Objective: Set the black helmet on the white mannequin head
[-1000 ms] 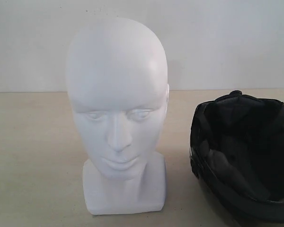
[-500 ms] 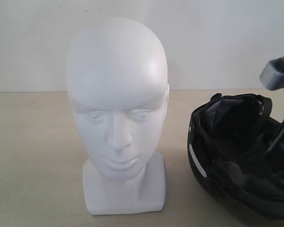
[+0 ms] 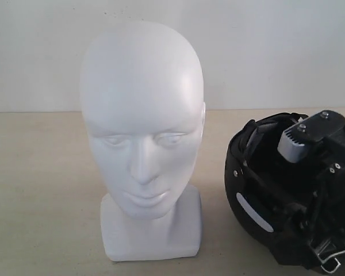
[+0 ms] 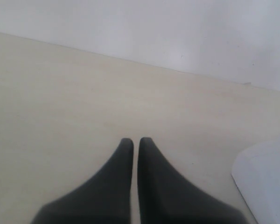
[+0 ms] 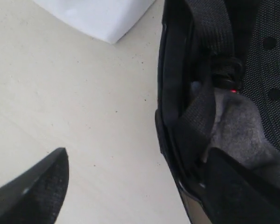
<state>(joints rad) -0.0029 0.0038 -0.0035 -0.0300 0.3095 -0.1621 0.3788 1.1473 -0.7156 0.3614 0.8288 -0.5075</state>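
The white mannequin head (image 3: pixel 141 123) stands upright on its blocky neck base, left of centre on the table. The black helmet (image 3: pixel 254 190) lies to its right, with its dark padded inside facing up. My right gripper (image 5: pixel 137 156) is open wide across the helmet's rim (image 5: pixel 170 135): one finger is outside over the table and the other is inside on the grey padding. Its grey and black body (image 3: pixel 308 135) sits over the helmet's opening. A black chin strap (image 5: pixel 210 28) with a red spot at its buckle (image 5: pixel 233 91) hangs inside. My left gripper (image 4: pixel 133 141) is shut and holds nothing, low over the table.
A beige tabletop (image 3: pixel 40 190) runs back to a white wall (image 3: pixel 276 52). A corner of the mannequin's white base shows in the left wrist view (image 4: pixel 266 182) and in the right wrist view (image 5: pixel 98 16). A metal clip (image 3: pixel 332 259) sticks out at the helmet's lower right.
My right gripper came in from the upper right and dropped into the helmet's opening. The helmet has tipped and shifted slightly toward the mannequin. The head has not moved.
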